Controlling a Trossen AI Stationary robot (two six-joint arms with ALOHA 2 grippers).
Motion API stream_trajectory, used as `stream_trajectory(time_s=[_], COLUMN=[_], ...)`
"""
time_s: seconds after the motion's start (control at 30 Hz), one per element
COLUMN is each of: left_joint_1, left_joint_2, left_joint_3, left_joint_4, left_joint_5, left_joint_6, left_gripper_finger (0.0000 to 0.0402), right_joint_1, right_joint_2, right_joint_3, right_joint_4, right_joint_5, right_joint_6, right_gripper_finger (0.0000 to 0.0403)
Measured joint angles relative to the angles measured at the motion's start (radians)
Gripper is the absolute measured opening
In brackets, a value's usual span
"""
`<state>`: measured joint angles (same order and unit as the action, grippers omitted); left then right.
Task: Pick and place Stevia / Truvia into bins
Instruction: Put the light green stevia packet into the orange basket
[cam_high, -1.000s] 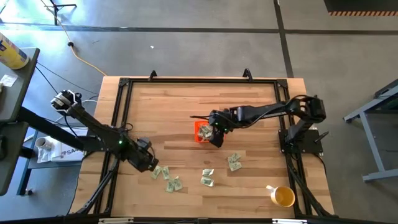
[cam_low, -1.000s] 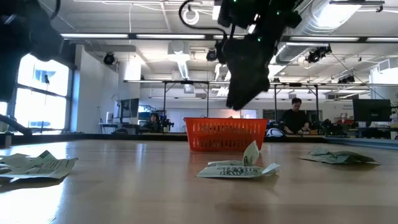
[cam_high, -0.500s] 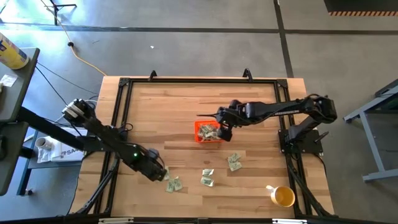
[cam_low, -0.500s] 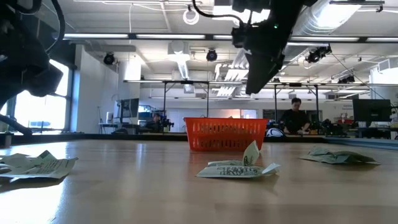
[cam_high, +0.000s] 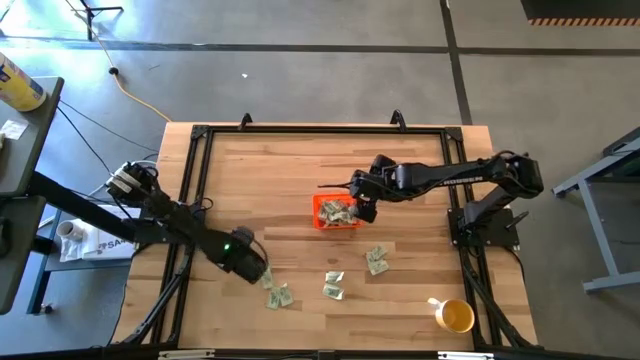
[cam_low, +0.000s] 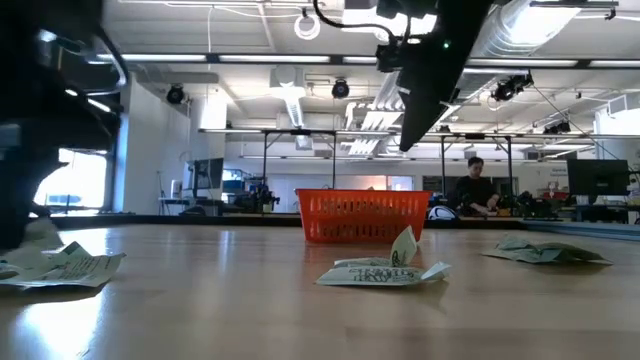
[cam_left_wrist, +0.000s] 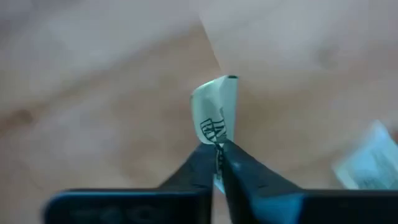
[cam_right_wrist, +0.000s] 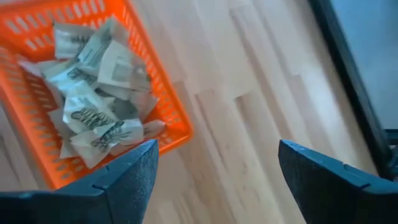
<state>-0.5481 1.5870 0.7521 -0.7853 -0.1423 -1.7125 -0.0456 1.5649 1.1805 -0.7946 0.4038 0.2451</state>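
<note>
Several pale green and white Stevia packets (cam_high: 333, 285) lie loose on the near half of the wooden table. The orange bin (cam_high: 322, 222) stands mid-table with several packets (cam_right_wrist: 93, 81) inside. My left gripper (cam_high: 262, 274) is down at the leftmost cluster of packets (cam_high: 278, 296), shut on one packet (cam_left_wrist: 217, 106). My right gripper (cam_high: 364, 207) hangs open above the bin's far right corner (cam_right_wrist: 177, 130) with nothing between its fingers. My left gripper pinches one packet between its two fingertips at the packet's lower edge (cam_left_wrist: 217, 134). The packet stands up past the fingertips, curled over at its free end. Whether it is clear of the table does not show.
A round yellow cup (cam_high: 455, 316) stands at the near right corner. More packets lie right of the bin (cam_high: 377, 260) and in the foreground of the low view (cam_low: 385, 270). A black frame (cam_high: 200, 135) borders the table. People sit far behind the table.
My left gripper has gone toward the table's near right and down onto the leftmost packets. My right gripper has risen from over the bin and drawn back toward the far right; the bin now shows uncovered with its packets.
</note>
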Motion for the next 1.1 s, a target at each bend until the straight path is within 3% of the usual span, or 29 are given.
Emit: stream_trajectory(time_s=[0.07,0.17,0.27,0.4,0.57,0.63,0.73,0.83,1.03,1.1], left_joint_1=[0.049,0.147,0.268,0.419,0.566,0.618,0.67,0.673,0.643,0.622], left_joint_2=[-0.012,-0.036,-0.084,-0.11,-0.045,0.012,0.115,0.214,0.259,0.224], left_joint_3=[0.013,0.064,0.137,0.221,0.291,0.334,0.39,0.451,0.552,0.577], left_joint_4=[-0.047,-0.143,-0.11,0.183,0.508,0.501,0.504,0.503,0.337,0.245], left_joint_5=[-0.059,-0.187,-0.269,-0.304,-0.192,-0.12,0.088,0.218,0.225,0.171], left_joint_6=[0.06,0.174,0.372,0.797,1.138,1.178,1.203,1.209,1.151,1.137], left_gripper_finger=[0.0028,0.003,0.0038,0.003,0.003,0.003,0.0036,0.008,0.02,0.0232], right_joint_1=[0.0,0.001,0.003,0.004,0.034,0.059,0.1,0.144,0.201,0.212], right_joint_2=[-0.024,-0.089,-0.162,-0.243,-0.32,-0.34,-0.359,-0.367,-0.367,-0.367], right_joint_3=[0.0,0.0,0.0,0.0,-0.059,-0.099,-0.162,-0.214,-0.307,-0.358], right_joint_4=[-0.002,-0.027,-0.085,-0.201,-0.25,-0.251,-0.249,-0.231,-0.077,0.004], right_joint_5=[0.02,0.065,0.115,0.138,0.136,0.112,0.093,0.079,-0.071,-0.128], right_joint_6=[0.002,0.038,0.089,0.153,0.226,0.268,0.347,0.384,0.294,0.226], right_gripper_finger=[0.0319,0.0315,0.0312,0.0312,0.0312,0.0312,0.0312,0.0312,0.0312,0.0312])
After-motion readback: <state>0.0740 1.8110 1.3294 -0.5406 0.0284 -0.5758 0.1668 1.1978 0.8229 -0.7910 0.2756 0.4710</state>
